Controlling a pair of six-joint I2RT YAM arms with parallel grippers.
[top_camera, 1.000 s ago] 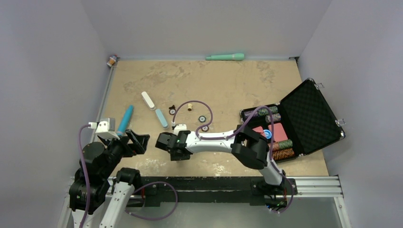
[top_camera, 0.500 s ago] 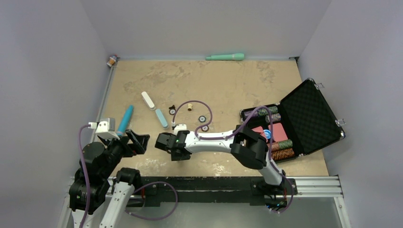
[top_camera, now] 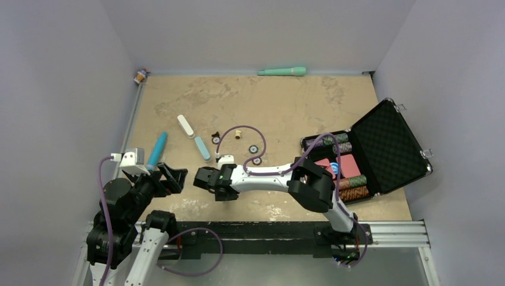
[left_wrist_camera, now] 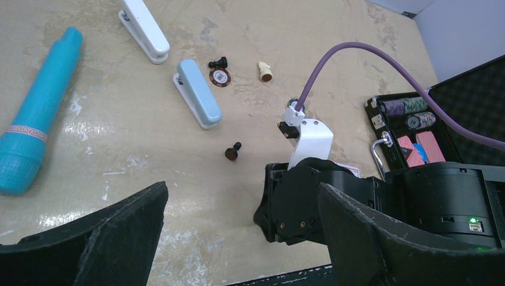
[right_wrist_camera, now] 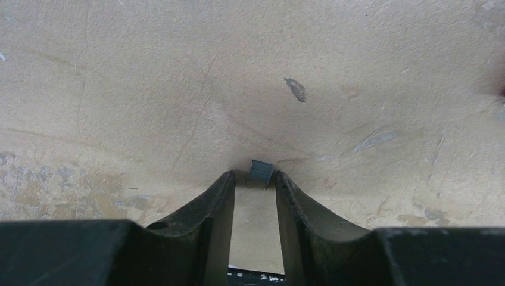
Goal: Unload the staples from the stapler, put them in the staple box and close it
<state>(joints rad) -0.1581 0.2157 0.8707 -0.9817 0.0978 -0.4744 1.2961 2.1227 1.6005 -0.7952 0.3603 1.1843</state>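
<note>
Two closed staplers lie on the table at the left, one white and one light blue, end to end; both show in the left wrist view (left_wrist_camera: 145,30) (left_wrist_camera: 199,100). My right gripper (top_camera: 202,177) is low over the table in front of the staplers. In the right wrist view its fingers (right_wrist_camera: 254,176) stand narrowly apart. The staples (right_wrist_camera: 261,170), a tiny grey strip, lie on the table at the fingertips, against the right finger and with a gap to the left finger. My left gripper (top_camera: 170,177) is wide open and empty (left_wrist_camera: 241,196).
A bright blue marker (top_camera: 157,149) lies left of the staplers. A teal pen (top_camera: 282,71) lies at the back wall. An open black case (top_camera: 381,149) with chips and cards stands at the right. Small chess pieces and chips (top_camera: 253,149) are scattered mid-table.
My right gripper has shifted very slightly to the left. The left arm and the staplers have not moved.
</note>
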